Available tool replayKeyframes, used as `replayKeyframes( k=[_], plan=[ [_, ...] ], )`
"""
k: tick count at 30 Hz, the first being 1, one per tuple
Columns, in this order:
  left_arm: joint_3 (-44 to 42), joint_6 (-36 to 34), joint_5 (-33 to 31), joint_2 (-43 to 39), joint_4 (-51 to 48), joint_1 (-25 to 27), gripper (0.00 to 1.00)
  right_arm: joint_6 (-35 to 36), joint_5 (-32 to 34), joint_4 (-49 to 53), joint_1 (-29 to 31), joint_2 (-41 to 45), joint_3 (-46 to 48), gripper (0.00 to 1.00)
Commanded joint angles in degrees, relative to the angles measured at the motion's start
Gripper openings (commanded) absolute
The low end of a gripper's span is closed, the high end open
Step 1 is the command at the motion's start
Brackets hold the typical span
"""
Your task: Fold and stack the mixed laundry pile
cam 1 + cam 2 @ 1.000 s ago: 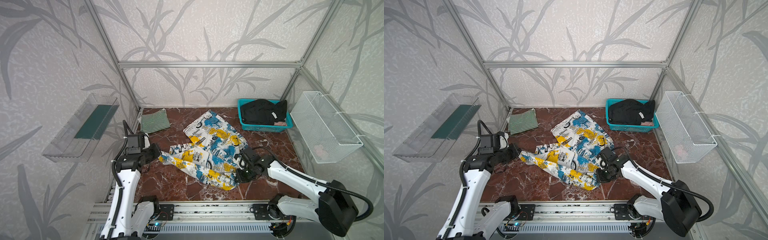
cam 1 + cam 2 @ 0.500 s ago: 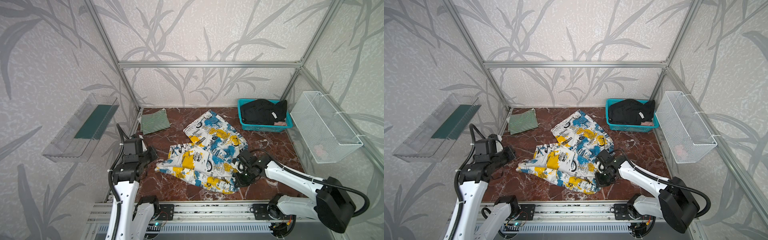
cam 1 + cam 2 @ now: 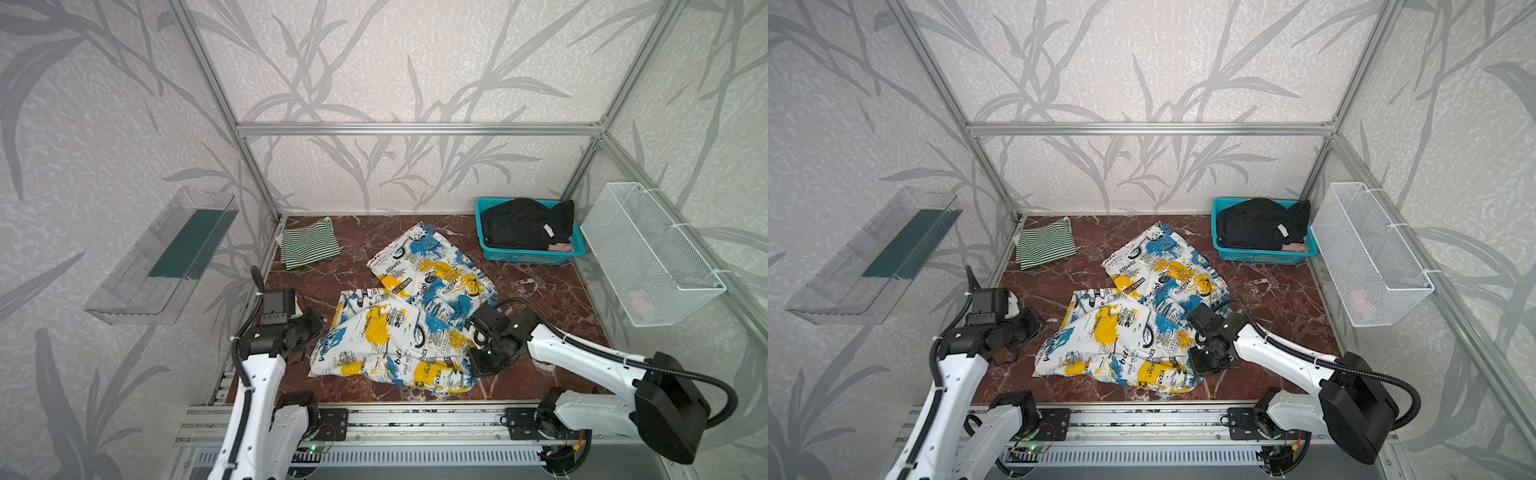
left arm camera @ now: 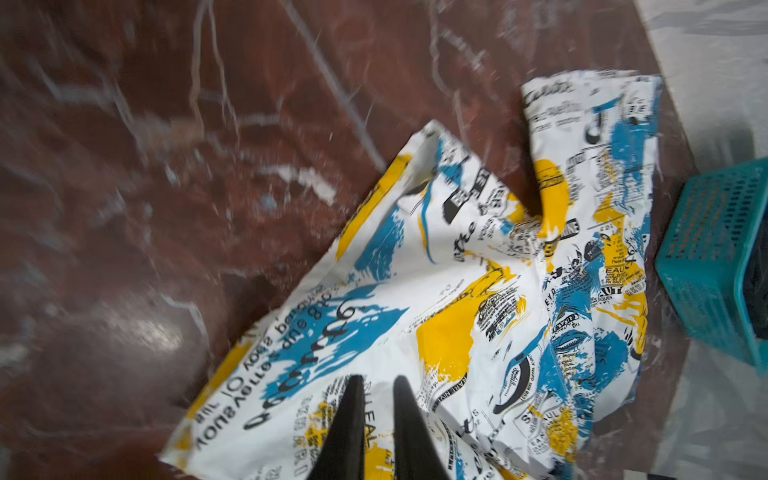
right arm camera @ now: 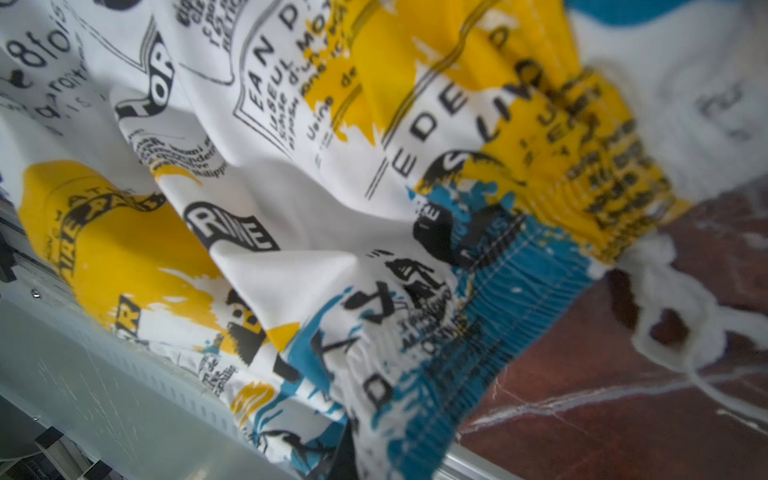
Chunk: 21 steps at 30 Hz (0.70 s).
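- Marble tabletop (image 3: 540, 299): the printed garment (image 3: 399, 332), white with blue, yellow and black print, lies at the middle. It is partly folded, with one flap laid over its near half, and reaches from near the far edge to the near edge in both top views.
- Left gripper (image 3: 312, 326): low over the table, just beside the left edge of the printed garment. In the left wrist view its fingers (image 4: 349, 415) stand a narrow gap apart over the cloth, and nothing is seen pinched between them.
- Right gripper (image 3: 476, 360): at the near right edge of the printed garment. The jaws are closed on its cloth. The right wrist view shows the gathered elastic waistband (image 5: 540, 257) bunched close to the lens, though the fingers themselves are largely hidden.
- Striped garment (image 3: 309, 243): green and white, folded flat at the far left corner, well apart from both arms.
- Teal basket (image 3: 528, 257): at the far right, holding the black garment (image 3: 523, 224). A pinkish piece (image 3: 561, 247) lies at its right near corner.
- Wire basket (image 3: 648, 249): mounted on the right wall. A faint pink item inside is too blurred to identify.
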<state>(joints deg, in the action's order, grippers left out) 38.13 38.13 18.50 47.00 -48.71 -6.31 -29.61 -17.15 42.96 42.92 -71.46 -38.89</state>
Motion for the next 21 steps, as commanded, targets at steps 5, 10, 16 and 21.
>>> replayKeyframes(
  k=[5,10,16,21],
  plan=[
    [-7.0,9.7,-0.2,1.0,9.0,2.7,0.31,-1.7,3.7,-3.9,0.2,-3.2,-1.8,0.08],
    [-5.0,6.8,0.5,10.6,19.7,4.2,0.36,-1.9,7.6,-2.5,0.0,-2.7,0.0,0.07],
    [6.3,-0.8,4.3,29.0,25.8,4.2,0.37,-3.6,9.7,-2.0,-0.7,0.4,2.8,0.05],
    [11.9,-5.1,5.1,39.6,27.6,4.3,0.42,-4.1,10.0,-1.2,-1.1,2.4,3.6,0.05]
  ],
)
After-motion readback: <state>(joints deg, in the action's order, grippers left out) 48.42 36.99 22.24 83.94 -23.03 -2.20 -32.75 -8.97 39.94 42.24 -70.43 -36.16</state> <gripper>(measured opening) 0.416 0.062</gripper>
